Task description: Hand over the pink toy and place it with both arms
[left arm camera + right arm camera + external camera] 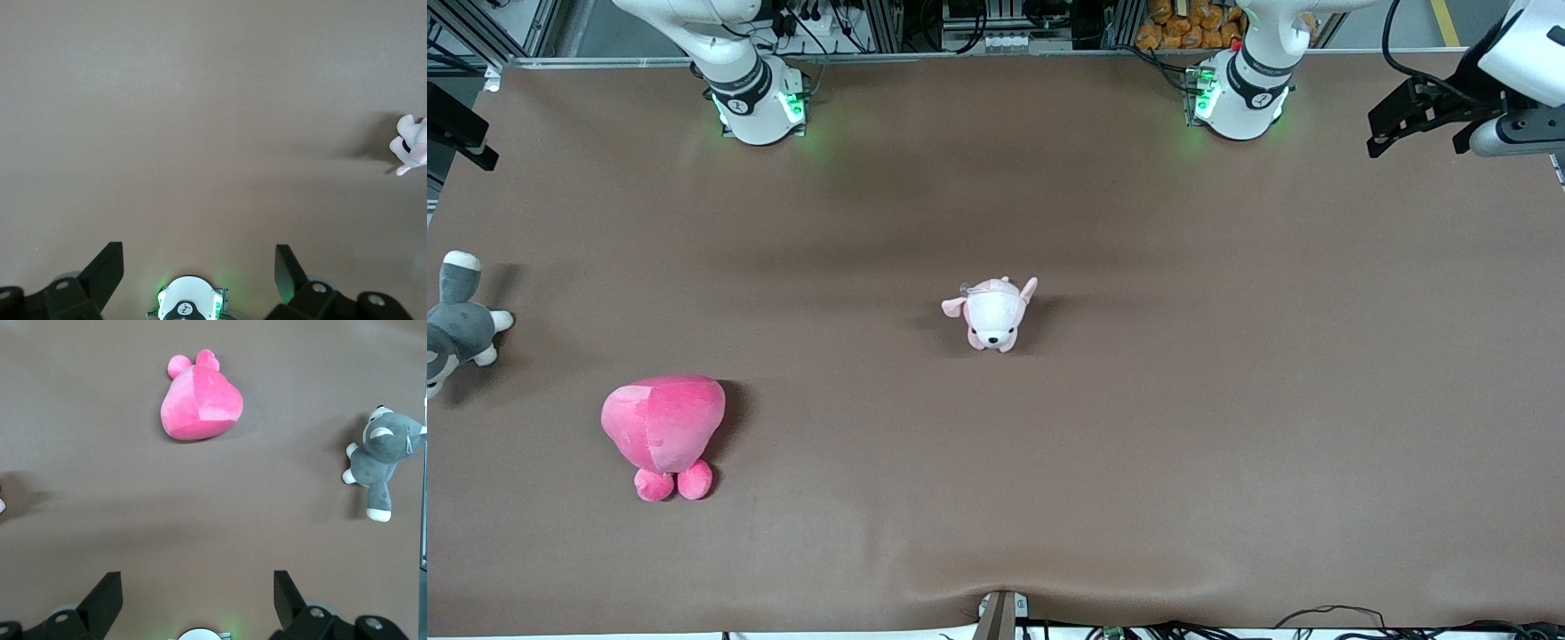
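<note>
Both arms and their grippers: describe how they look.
Both arms are glossy white with black joint bands and green lights glowing at the bases. The left gripper and right gripper are matte black, with wedge-shaped jaws. Black cabling runs by the left arm's wrist.

No word, brand or label can be read for certain. Each white round arm base (pixel 756 107) (pixel 1240 102) by the top edge of the brown desk (pixel 1138 400) has a small dark mark like a digit; which digit it is cannot be told. The plush toys show no writing.
</note>
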`<state>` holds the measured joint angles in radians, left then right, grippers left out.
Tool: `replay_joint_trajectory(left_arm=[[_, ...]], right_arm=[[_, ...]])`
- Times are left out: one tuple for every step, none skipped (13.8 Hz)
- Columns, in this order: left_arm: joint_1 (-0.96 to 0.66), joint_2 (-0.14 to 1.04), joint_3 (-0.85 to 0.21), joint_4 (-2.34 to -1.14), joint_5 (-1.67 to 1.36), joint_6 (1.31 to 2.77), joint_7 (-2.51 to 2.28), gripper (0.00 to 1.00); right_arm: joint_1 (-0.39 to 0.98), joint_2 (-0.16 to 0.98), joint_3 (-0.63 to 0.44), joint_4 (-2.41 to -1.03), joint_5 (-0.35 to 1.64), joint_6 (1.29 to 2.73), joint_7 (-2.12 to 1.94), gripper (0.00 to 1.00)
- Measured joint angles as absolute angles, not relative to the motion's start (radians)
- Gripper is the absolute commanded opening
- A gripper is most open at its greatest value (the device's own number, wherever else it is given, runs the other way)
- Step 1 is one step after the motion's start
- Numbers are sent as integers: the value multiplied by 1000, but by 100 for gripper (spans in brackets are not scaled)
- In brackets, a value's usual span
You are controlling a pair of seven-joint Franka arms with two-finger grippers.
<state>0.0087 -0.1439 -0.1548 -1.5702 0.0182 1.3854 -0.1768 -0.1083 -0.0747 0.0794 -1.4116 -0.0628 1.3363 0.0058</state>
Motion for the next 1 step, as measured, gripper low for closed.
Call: replay_joint_trajectory(left_arm=[[9,-144,-155,-1570,18,1385,-177,100]], right_arm=[[-106,-74,79,-1412,-63,1336,6,100]])
